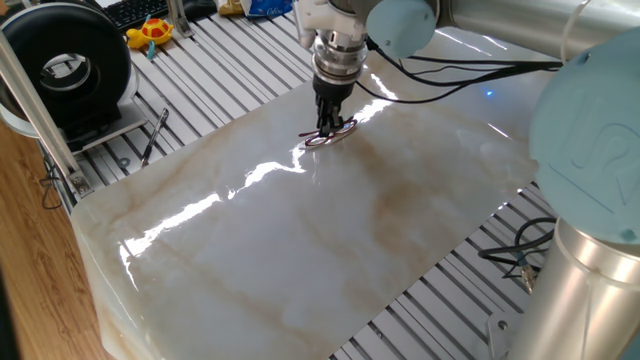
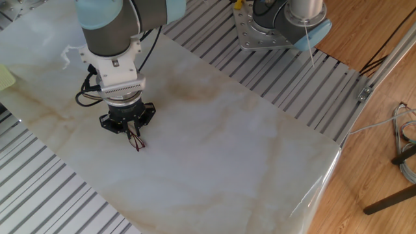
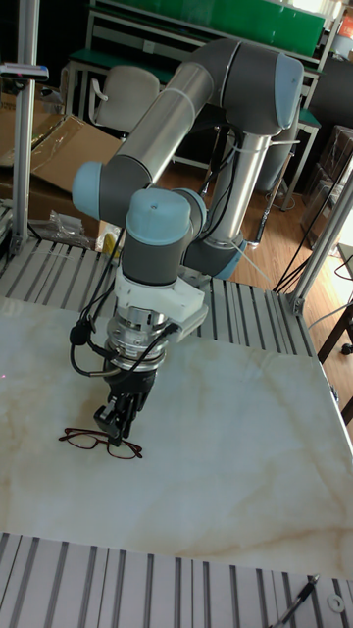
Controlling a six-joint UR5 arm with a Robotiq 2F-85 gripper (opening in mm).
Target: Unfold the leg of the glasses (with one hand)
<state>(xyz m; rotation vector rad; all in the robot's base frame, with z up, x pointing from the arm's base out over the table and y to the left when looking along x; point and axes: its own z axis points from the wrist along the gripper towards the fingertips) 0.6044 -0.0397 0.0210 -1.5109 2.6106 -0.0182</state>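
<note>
The glasses point(image 1: 334, 134) point(image 2: 136, 142) point(image 3: 99, 442) are thin, with a dark reddish frame, and lie flat on the marble slab point(image 1: 300, 240). My gripper point(image 1: 327, 126) point(image 2: 132, 134) point(image 3: 118, 424) points straight down onto them, its black fingers close together and touching the frame near its middle in the tall fixed view. The fingertips hide the exact part they pinch. In the tall fixed view the left lens and a slim leg stick out to the left of the fingers.
A black pen-like tool point(image 1: 155, 134) lies on the slatted table left of the slab. A black round device point(image 1: 66, 58) and a yellow toy point(image 1: 150, 32) stand at the far left. The arm's base plate point(image 2: 263, 31) sits beyond the slab.
</note>
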